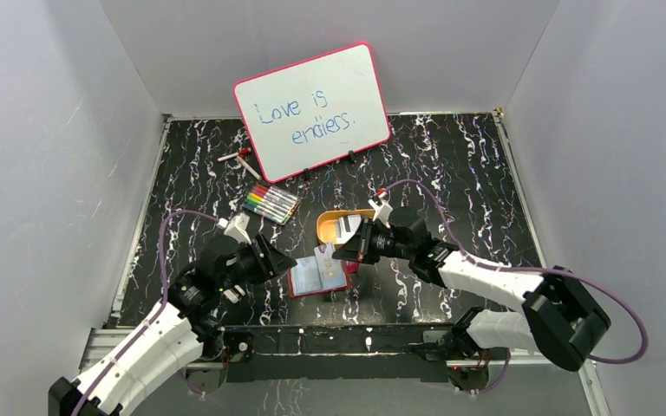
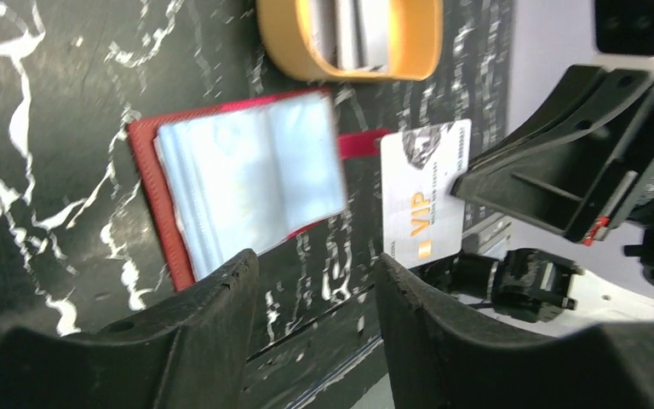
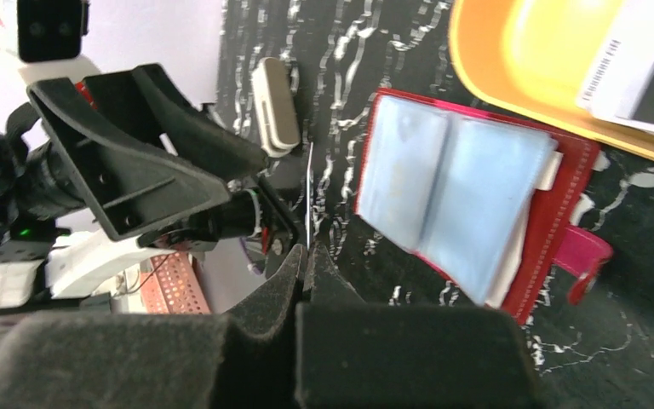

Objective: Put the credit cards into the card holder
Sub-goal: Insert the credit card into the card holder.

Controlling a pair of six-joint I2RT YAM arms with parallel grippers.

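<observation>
One card (image 2: 423,200) clamped edge-on, right claw (image 3: 309,249)

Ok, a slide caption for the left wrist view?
Open left gripper faces the unfolded card holder; the right gripper holds a white VIP card beside its snap tab, orange tray beyond.

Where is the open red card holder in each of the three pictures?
Top external: card holder sits low centre.
Left wrist: centre-left, sleeves showing, left of the VIP credit card.
Right wrist: centre-right, lying open.
Shared landmark: the orange tray beside it.
</observation>
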